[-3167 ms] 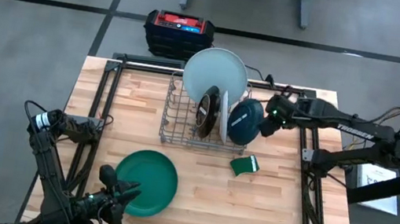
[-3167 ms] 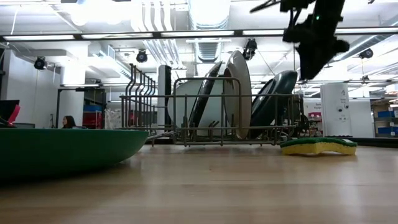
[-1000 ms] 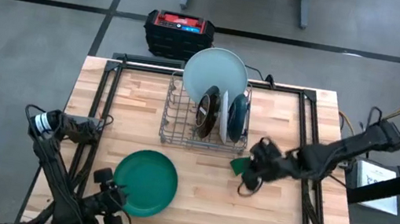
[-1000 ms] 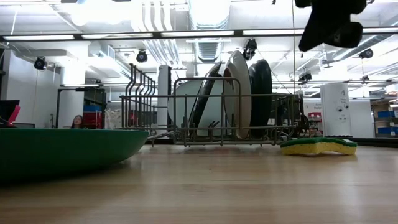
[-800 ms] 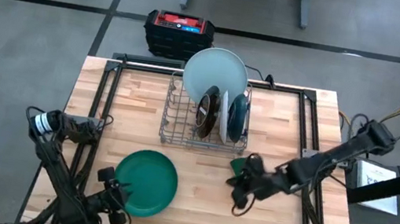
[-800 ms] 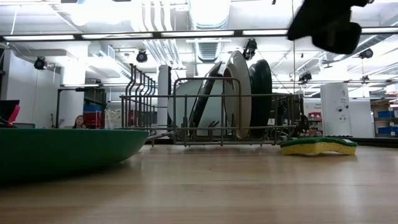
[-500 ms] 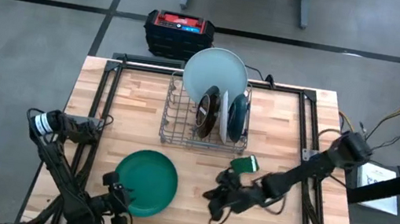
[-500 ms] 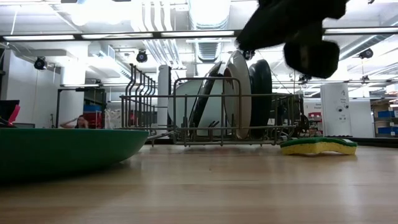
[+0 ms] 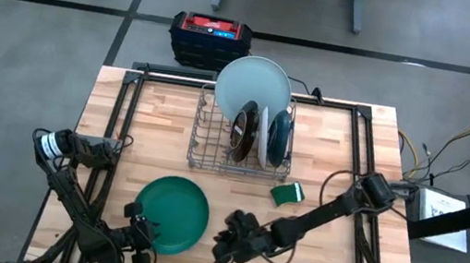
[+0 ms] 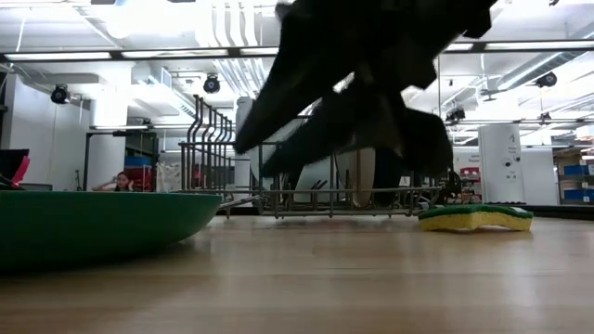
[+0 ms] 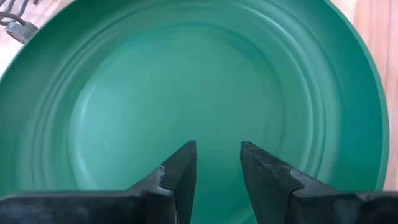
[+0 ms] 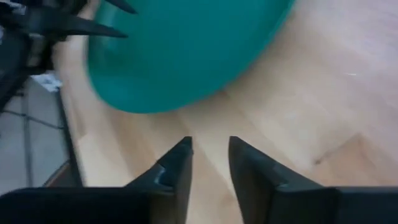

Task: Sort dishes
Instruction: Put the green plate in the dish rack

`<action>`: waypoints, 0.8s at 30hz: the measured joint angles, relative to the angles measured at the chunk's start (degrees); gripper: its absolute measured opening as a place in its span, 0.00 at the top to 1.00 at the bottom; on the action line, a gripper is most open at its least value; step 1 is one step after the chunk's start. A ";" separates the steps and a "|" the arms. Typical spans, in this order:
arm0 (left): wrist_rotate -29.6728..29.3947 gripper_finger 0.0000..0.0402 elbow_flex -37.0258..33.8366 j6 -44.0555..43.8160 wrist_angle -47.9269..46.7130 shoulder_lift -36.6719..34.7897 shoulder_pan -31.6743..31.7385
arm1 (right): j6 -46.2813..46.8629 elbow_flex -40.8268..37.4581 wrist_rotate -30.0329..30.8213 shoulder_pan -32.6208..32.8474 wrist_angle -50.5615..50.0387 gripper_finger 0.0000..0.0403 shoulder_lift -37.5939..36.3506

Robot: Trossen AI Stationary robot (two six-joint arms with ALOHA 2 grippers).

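The right gripper (image 9: 220,246) was low over the near part of the wooden table (image 9: 328,257), just right of the bright green plate (image 9: 171,213), its arm stretched long across from the right side. In its own wrist view the two fingers (image 12: 177,165) stood a little apart with bare wood between them, holding nothing, and the green plate's rim (image 12: 186,56) lay just ahead. My read: it was lined up to take that plate by the edge, the one dish not yet racked.

The left gripper (image 9: 141,234) sat at the plate's near-left rim. Its wrist view looked straight down into the plate's bowl (image 11: 186,81), fingers (image 11: 180,171) parted with a slim gap, empty, hovering rather than gripping. Perhaps placed there to steady or tip the plate for its partner.

Farther back, the grey wire rack (image 9: 205,141) held the rest on edge: the large pale blue-white plate (image 9: 253,83) at the far end, then the dark red-brown plate (image 9: 242,131), the thin white plate (image 9: 263,136) and the dark teal plate (image 9: 279,138), standing upright in the slots so they could not roll. The small green sponge (image 9: 286,193) lay on the table right of the rack, apart from everything.
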 joint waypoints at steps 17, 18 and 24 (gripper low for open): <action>-0.42 0.71 -0.95 6.55 8.06 0.14 2.24 | -0.14 7.97 -1.69 -6.35 -3.74 0.47 7.38; -0.42 0.71 -0.97 7.28 8.28 0.14 2.58 | -0.14 7.97 -2.05 -6.83 -3.98 0.46 7.87; -0.87 0.71 -1.05 12.25 12.06 0.14 3.39 | -0.13 8.43 -4.10 -8.79 -3.73 0.49 9.26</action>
